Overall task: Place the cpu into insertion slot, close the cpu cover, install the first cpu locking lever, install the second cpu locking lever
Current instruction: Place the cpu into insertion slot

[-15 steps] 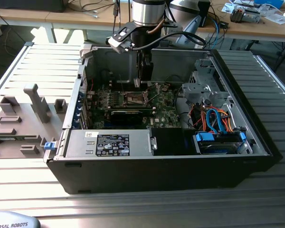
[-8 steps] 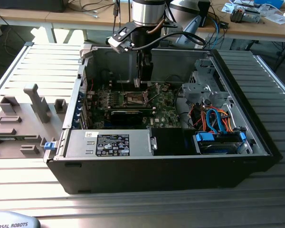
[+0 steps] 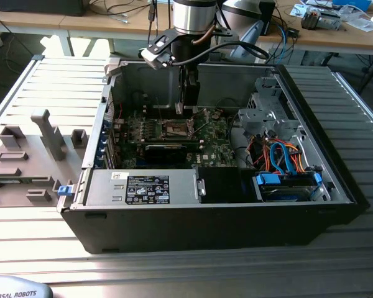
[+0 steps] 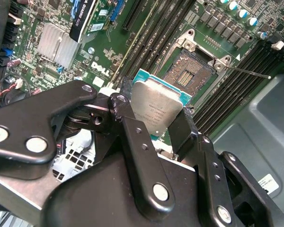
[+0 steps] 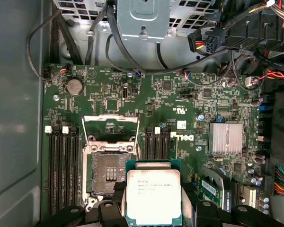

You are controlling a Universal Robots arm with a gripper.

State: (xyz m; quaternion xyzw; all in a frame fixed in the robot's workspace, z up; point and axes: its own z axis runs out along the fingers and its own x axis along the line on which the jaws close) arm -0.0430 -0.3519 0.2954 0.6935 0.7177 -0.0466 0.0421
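Clamping the printed cpu [image 5: 154, 196], pincer [image 4: 154, 113] near insertion slot [image 5: 109, 172].

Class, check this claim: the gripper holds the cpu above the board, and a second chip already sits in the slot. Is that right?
Not quite: the slot is empty, its contacts bare in the first wrist view. The gripper does hold the cpu above the board.

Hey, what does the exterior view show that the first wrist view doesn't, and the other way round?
Exterior view: the whole open computer case, the grey fixture tray on the exterior view's left, the arm above the case. First wrist view: the cpu gripped in the pincer, a coin battery, a finned heatsink. Both: the green board and the empty insertion slot.
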